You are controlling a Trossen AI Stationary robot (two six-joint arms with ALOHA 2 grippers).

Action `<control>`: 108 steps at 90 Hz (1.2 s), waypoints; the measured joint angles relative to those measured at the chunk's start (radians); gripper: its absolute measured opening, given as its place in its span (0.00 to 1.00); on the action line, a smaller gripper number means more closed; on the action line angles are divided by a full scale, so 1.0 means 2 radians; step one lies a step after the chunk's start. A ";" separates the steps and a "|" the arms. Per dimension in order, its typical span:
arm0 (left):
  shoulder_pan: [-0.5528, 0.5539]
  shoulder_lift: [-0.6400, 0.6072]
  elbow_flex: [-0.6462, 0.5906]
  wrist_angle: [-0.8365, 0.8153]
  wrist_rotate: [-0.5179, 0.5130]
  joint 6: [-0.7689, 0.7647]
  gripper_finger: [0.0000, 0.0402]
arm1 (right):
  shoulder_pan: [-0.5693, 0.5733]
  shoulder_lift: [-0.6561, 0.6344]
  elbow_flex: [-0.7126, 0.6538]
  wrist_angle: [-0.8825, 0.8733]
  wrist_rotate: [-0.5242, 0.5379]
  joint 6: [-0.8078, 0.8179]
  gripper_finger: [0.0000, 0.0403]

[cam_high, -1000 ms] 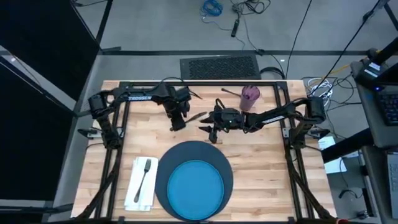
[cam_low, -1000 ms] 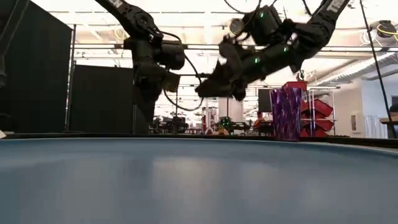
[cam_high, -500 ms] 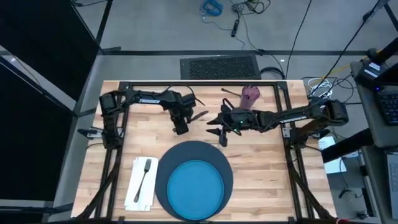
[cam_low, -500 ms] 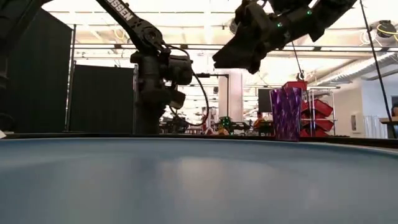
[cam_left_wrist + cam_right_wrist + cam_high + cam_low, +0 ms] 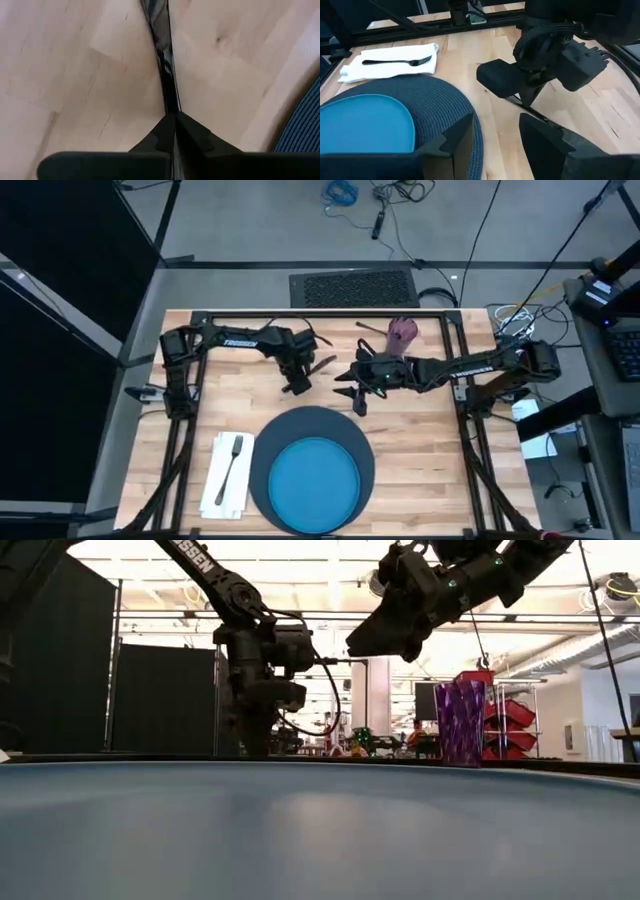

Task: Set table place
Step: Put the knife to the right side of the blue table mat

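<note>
Near the middle of the table (image 5: 420, 430), toward its far edge, the left gripper (image 5: 298, 383) is pressed down on a thin metal utensil (image 5: 162, 47), its fingers (image 5: 159, 135) closed together around the handle. From the left wrist view the piece reads as a knife or a spoon handle; I cannot tell which. It lies flat on the wood, just beyond the mat (image 5: 312, 466).

The right gripper (image 5: 356, 392) hangs above the table beside the left one, its jaws apart and holding nothing.

The rest of the setting lies at the near edge: mat with the plate (image 5: 315, 480) on it, and toward the near left corner the napkin (image 5: 227, 473) with the fork (image 5: 232, 463) on top. The cup (image 5: 402, 333) stands at the far edge, toward the right.

The step in hand looks like lifting this utensil to carry it to the setting. A flat, thin, slick handle is likely to slip or pivot, so the grip should be checked before raising, and the lift kept straight up and slow. The fingers seem to hold it near one end, so the free end may droop; keeping it level over the mat rim would avoid snagging the weave. The right arm sits close, so the left needs a path that clears it. Lay the piece beside the plate, parallel to the fork.
</note>
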 joint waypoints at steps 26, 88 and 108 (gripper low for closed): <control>-0.012 0.001 0.000 0.029 -0.057 0.000 0.00 | 0.000 0.000 0.000 0.000 0.000 -0.004 0.36; -0.033 0.001 0.000 0.104 -0.042 -0.087 0.00 | 0.000 0.000 0.000 0.000 -0.001 -0.005 0.36; -0.054 0.001 0.000 0.107 -0.062 -0.088 0.14 | 0.000 0.000 0.000 -0.004 -0.001 -0.010 0.36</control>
